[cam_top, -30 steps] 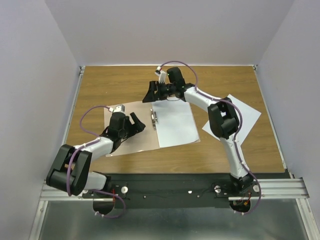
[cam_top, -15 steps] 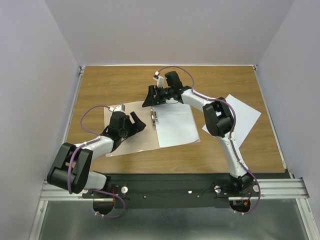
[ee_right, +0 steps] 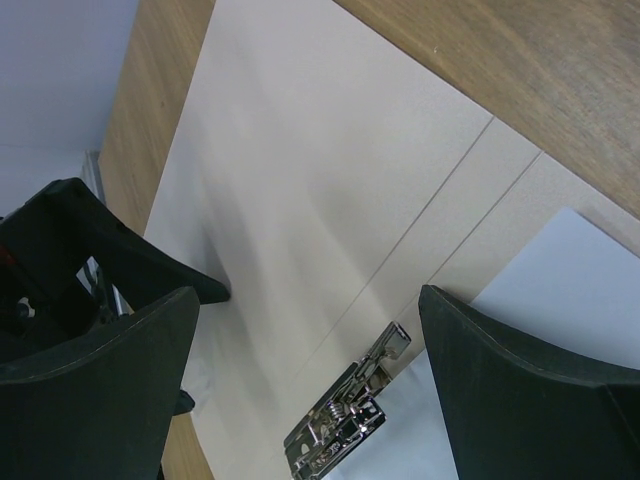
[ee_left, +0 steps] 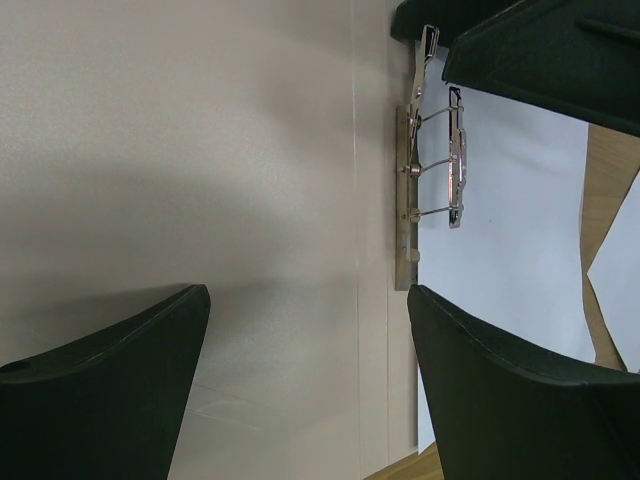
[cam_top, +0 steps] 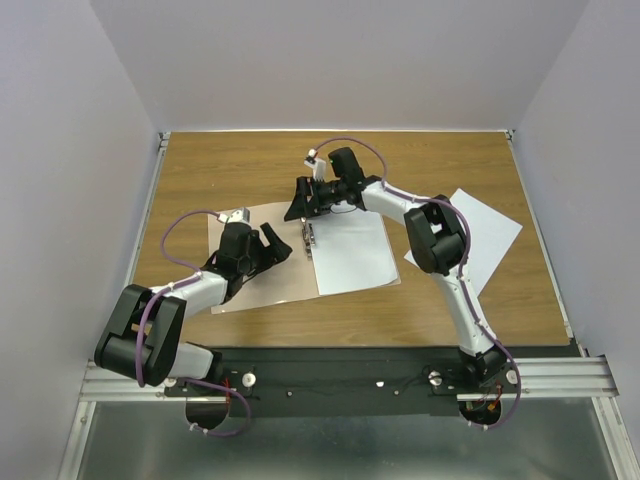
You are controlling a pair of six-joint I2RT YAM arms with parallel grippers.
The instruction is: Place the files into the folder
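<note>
The pinkish-tan folder (cam_top: 255,275) lies open in the middle of the table, with a metal spring clip (cam_top: 308,236) along its spine. One white file (cam_top: 350,250) rests on its right half. The other file (cam_top: 487,232) lies on the wood at the right, partly under the right arm. My left gripper (cam_top: 273,243) hovers open over the folder's left leaf (ee_left: 250,150), nothing between its fingers. My right gripper (cam_top: 303,200) is open above the far end of the clip (ee_right: 345,420), also holding nothing.
Grey walls enclose the wooden table (cam_top: 230,165) on three sides. The metal rail (cam_top: 560,375) with the arm bases runs along the near edge. In the left wrist view the right gripper's black finger (ee_left: 540,50) sits close above the clip (ee_left: 430,170).
The right gripper has shifted slightly nearer, over the far end of the clip. The left arm has barely moved. Both grippers stay open.
</note>
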